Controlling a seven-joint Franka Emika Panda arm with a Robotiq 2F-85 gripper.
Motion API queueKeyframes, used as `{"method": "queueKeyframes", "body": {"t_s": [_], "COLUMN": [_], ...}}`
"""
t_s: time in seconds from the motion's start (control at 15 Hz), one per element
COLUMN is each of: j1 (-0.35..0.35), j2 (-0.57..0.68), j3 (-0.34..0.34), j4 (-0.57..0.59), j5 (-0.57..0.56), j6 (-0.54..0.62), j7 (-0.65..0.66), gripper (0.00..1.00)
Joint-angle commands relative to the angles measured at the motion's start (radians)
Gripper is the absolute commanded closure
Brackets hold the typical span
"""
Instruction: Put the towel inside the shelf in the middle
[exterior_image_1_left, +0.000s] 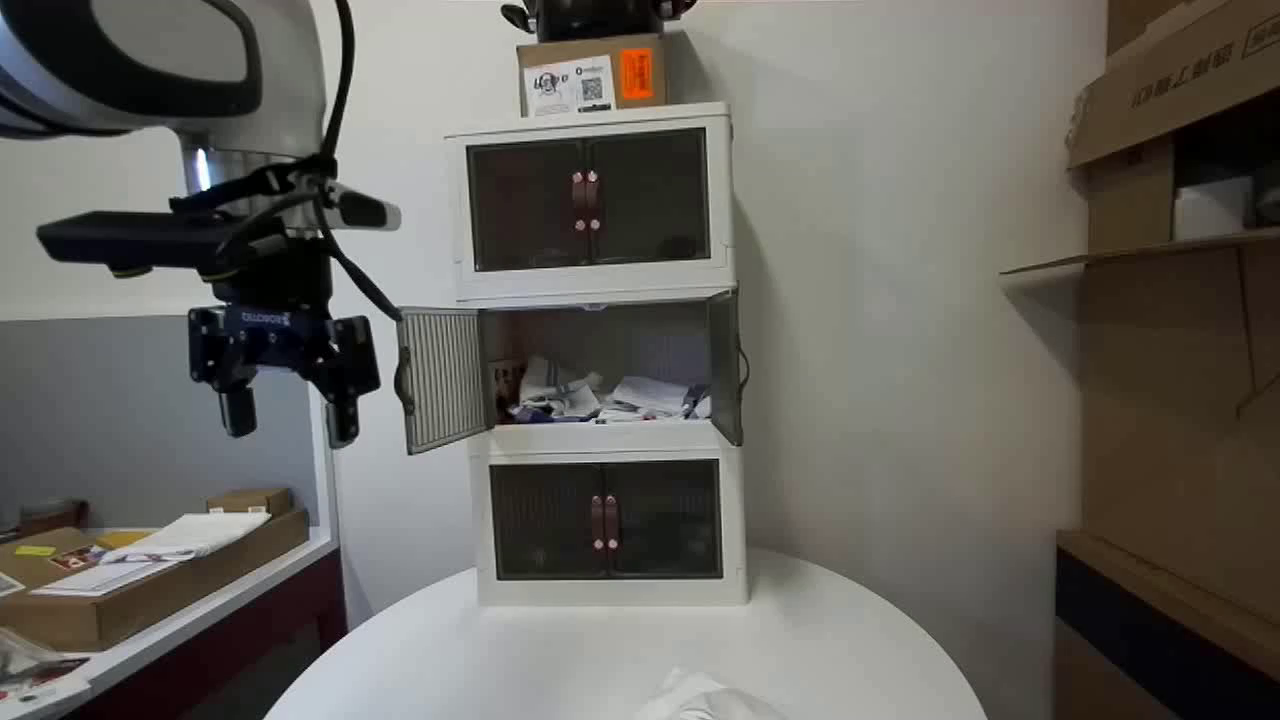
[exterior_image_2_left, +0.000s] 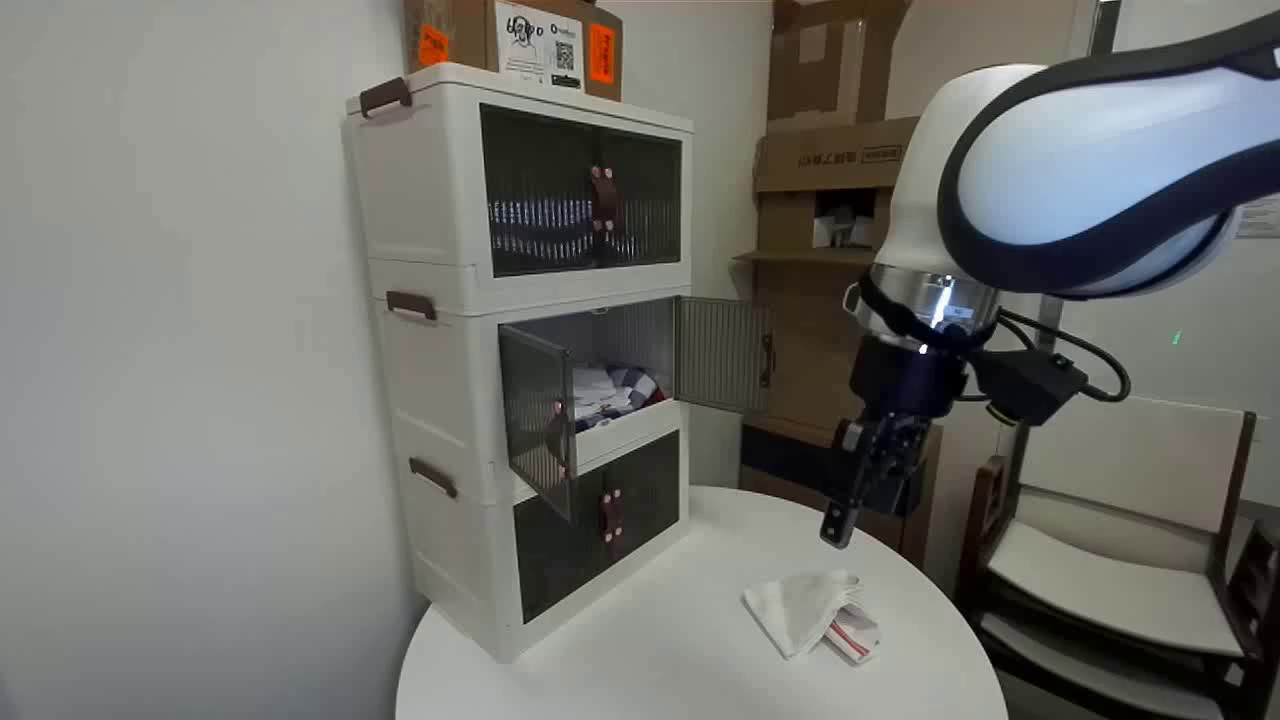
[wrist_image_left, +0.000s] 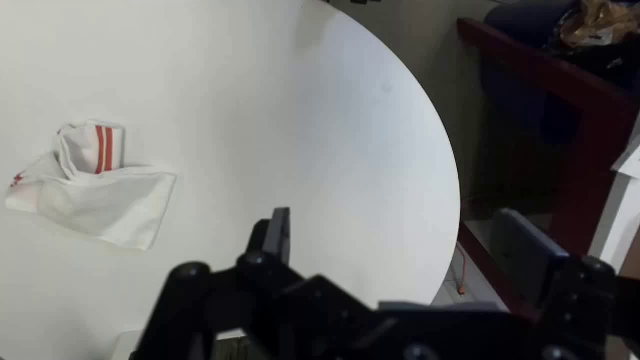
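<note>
In an exterior view, the claw (exterior_image_1_left: 291, 425) hangs left, fingers (exterior_image_1_left: 343, 422) wide apart; next, a smooth white shelf (exterior_image_1_left: 610, 440) with ridged middle doors (exterior_image_1_left: 445, 380) swung out, topped by a box (exterior_image_1_left: 590, 78) with an orange sticker (exterior_image_1_left: 636, 73); near, the crumpled, red-striped towel (wrist_image_left: 110, 205) lies on the round table (exterior_image_1_left: 560, 660); right, brown cardboard (exterior_image_1_left: 1130, 145) with writing (exterior_image_1_left: 1185, 75) I can't read

Looks like matt cloth on the towel (wrist_image_left: 102, 207), smooth plastic on the shelf (exterior_image_2_left: 440, 385), ribbed, glossy on the doors (exterior_image_2_left: 540, 195).
</note>
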Motion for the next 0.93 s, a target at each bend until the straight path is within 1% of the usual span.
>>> {"method": "queueKeyframes", "body": {"t_s": [0.0,0.53,0.87], "j1": [-0.003,-0.003,-0.002], "j2": [0.002,0.012,0.017], "j3": [0.003,0.003,0.002], "j4": [-0.007,-0.015,0.005], "j5": [0.003,0.003,0.01], "j6": [-0.005,-0.005,0.012], "j7": [-0.002,-0.002,0.001], "gripper": [0.0,0.0,0.0]}}
